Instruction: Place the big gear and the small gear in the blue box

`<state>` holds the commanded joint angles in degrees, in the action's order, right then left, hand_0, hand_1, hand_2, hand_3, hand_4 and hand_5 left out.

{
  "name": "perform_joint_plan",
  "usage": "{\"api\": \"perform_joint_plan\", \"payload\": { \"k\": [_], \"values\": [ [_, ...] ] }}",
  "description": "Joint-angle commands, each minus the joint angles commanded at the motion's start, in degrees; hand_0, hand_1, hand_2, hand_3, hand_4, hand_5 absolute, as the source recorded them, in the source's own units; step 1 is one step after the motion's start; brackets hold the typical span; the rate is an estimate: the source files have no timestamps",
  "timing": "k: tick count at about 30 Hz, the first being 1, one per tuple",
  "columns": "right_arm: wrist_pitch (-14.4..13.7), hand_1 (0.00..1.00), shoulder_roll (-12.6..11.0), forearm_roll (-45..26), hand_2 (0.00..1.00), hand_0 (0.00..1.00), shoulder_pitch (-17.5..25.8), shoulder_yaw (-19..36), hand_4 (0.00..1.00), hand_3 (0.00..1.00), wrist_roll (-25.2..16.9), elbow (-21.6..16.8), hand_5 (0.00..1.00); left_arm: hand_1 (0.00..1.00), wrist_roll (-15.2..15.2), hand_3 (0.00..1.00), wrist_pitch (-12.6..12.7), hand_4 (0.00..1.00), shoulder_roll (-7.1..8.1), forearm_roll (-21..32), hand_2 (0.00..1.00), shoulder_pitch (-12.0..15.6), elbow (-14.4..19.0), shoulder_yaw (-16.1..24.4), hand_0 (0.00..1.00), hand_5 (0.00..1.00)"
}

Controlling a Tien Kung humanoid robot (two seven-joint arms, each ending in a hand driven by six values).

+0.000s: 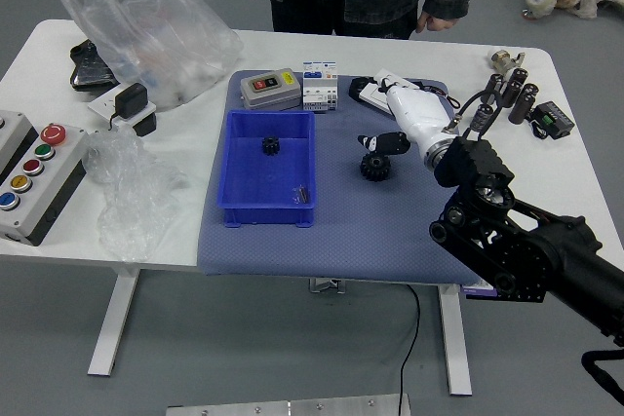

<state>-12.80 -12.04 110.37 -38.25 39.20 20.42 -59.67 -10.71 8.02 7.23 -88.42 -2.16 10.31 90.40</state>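
Blue mat (331, 245) carries the big gear (375, 167), near the right hand (419, 126), fingers spread apart; a sideways brush could push the gear off before any grasp

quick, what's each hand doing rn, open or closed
Right hand: open, thumb and fingers apart, holding nothing, near the black gear.
Left hand: not in view, can't tell.

Right hand (423, 122) open over the table

The right arm (546, 250) comes in from the picture's right edge, slanting up and leftward to the wrist (454, 159). The hand's white back faces the camera; the dark thumb (387, 143) sticks out leftward, apart from the relaxed fingers (394, 83).
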Motion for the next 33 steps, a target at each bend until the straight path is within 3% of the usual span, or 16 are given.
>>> {"api": "perform_joint_plan", "payload": {
  "k": [16,17,21,22,28,29,33],
  "values": [
    [3.0,0.761,1.1,-2.4,0.867,0.434,-1.0,-5.1,0.998,0.937,0.3,5.4,0.537,0.519,0.0,0.661,0.0,0.697,-0.01,-0.1,0.517,-0.2,0.0,0.0,0.622,0.274],
    [3.0,0.733,1.2,-2.5,0.782,0.433,-1.2,-5.6,0.998,0.877,0.5,5.8,0.524,0.519,0.0,0.660,0.0,0.696,-0.01,-0.1,0.517,-0.2,0.0,0.0,0.622,0.274],
    [2.1,0.733,1.8,-3.2,0.782,0.433,-1.6,-7.8,0.998,0.877,0.6,7.1,0.524,0.519,0.0,0.660,0.0,0.696,0.01,-0.1,0.517,-0.3,0.0,-0.1,0.622,0.274],
    [1.9,0.604,1.9,-3.3,0.580,0.368,-1.7,-8.3,0.504,0.667,0.6,7.4,0.173,0.519,0.0,0.661,0.0,0.696,0.02,-0.1,0.516,-0.3,0.0,-0.1,0.622,0.274],
    [1.2,0.604,2.4,-3.2,0.580,0.368,-1.9,-10.1,0.504,0.667,0.6,8.6,0.173,0.519,0.0,0.661,0.0,0.696,-0.01,0.0,0.516,-0.3,0.0,-0.2,0.622,0.274],
    [1.0,0.555,2.4,-3.2,0.480,0.361,-1.9,-10.3,0.567,0.553,0.5,8.6,0.054,0.519,0.0,0.660,0.0,0.696,-0.01,0.0,0.516,-0.3,0.0,-0.2,0.622,0.274],
    [0.8,0.555,2.3,-3.0,0.480,0.361,-1.9,-10.7,0.567,0.553,0.5,8.6,0.054,0.519,0.0,0.660,0.0,0.696,0.05,0.1,0.516,-0.4,0.0,-0.3,0.622,0.274]
  ]
}}
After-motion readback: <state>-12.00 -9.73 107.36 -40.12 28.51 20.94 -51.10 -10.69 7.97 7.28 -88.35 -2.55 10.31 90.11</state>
